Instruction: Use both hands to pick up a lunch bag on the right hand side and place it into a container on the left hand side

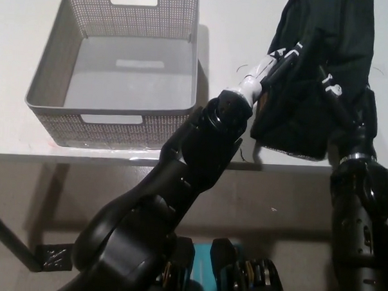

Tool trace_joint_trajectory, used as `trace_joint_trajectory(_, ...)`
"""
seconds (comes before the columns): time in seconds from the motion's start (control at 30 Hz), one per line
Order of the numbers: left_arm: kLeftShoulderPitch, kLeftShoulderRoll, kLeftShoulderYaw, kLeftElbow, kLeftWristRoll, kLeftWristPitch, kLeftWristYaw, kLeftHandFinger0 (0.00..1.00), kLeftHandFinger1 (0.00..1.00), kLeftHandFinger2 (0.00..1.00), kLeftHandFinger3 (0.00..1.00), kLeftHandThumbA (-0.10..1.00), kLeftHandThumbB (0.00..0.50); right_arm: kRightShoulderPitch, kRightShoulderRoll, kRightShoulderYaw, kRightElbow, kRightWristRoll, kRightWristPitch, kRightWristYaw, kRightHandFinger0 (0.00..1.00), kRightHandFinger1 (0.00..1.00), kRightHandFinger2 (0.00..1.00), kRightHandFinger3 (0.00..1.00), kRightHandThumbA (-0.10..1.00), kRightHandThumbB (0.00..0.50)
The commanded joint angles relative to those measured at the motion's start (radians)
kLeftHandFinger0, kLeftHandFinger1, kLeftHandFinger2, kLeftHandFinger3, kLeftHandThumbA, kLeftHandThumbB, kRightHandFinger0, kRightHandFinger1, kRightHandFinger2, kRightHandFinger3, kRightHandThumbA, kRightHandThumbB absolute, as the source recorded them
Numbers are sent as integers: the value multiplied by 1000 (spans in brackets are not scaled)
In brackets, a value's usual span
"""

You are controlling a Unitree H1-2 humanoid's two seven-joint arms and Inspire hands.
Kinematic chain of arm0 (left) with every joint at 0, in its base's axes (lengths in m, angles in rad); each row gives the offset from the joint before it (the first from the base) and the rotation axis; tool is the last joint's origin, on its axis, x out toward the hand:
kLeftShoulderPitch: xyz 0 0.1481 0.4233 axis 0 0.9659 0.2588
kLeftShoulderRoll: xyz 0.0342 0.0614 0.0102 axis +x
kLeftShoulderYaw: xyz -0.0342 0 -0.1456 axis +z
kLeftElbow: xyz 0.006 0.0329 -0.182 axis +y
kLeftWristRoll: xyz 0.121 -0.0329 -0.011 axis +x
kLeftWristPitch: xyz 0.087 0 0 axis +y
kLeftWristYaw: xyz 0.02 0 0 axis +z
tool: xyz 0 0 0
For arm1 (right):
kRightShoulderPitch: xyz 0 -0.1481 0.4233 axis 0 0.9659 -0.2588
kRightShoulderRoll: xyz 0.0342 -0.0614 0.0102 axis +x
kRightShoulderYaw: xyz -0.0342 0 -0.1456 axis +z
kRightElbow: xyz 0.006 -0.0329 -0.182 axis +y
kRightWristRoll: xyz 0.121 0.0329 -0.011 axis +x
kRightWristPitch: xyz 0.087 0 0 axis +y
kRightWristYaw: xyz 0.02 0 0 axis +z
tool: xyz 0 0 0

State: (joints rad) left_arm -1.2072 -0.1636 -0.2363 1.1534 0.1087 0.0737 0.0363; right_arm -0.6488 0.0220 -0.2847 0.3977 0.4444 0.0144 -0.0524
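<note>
You had the black lunch bag pressed between both hands: the left hand clamped its left side and the right hand grasped its right side, neither arm nearer. The bag hung with its long axis upright over the table. The grey container stood well apart, beyond your left hand.

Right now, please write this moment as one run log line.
left hand: on lunch bag | right hand: on bag | basket: holds nothing | bag: right of basket
</note>
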Motion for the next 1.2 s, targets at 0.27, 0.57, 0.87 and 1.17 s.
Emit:
trace_joint_trajectory(0.27,-157,-48,38,-127,-26,6,-107,1000,1000,1000,1000,1000,283,-198,27,37,-80,-21,3,-28,1000,1000,1000,1000,1000,112)
trace_joint_trajectory(0.57,-180,1,80,-167,-23,-4,-80,1000,1000,1000,1000,1000,253,-298,43,51,-32,-37,5,-59,1000,1000,1000,1000,1000,99)
trace_joint_trajectory(0.87,-171,76,109,-354,-30,107,-80,1000,1000,1000,1000,1000,261,-417,54,98,6,-93,19,-77,1000,1000,1000,1000,1000,80)
trace_joint_trajectory(1.17,-101,184,188,-655,-78,249,-103,1000,1000,1000,1000,1000,287,-549,106,185,57,-143,55,-82,1000,1000,1000,1000,1000,86)
